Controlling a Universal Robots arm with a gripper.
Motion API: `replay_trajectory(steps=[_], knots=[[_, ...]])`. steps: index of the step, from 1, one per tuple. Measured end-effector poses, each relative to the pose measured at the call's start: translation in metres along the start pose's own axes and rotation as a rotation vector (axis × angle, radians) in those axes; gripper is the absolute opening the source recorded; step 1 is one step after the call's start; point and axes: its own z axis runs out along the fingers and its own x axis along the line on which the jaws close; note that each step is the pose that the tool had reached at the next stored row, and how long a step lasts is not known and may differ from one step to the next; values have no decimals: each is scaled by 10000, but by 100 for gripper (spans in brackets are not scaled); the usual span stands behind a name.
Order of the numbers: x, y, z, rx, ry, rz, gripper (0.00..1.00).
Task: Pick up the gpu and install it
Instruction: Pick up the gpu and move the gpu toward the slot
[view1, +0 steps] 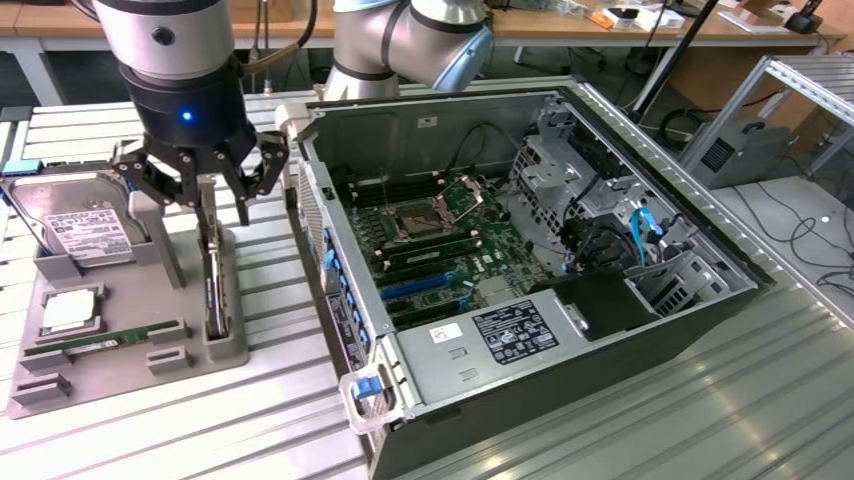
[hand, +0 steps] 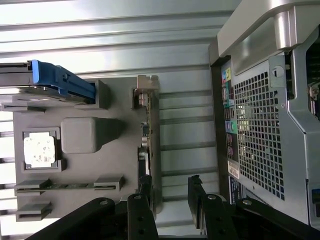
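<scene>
gpu (view1: 211, 280) upright on edge, directly beneath spread claw (view1: 203, 205).

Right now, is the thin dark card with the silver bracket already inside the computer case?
No, the gpu stands on edge in the grey tray.

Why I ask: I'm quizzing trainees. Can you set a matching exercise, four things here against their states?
1 gpu
2 hard drive
3 gripper
4 computer case

a lying on its side, opened
b open, over the tray
c standing on edge in a tray slot
d propped tilted in a holder

Pairs: 1-c, 2-d, 3-b, 4-a
</scene>
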Motion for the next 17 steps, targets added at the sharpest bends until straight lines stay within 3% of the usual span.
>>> replay_trajectory(steps=[17], knots=[[5,-4,87,0,-1,0,42]])
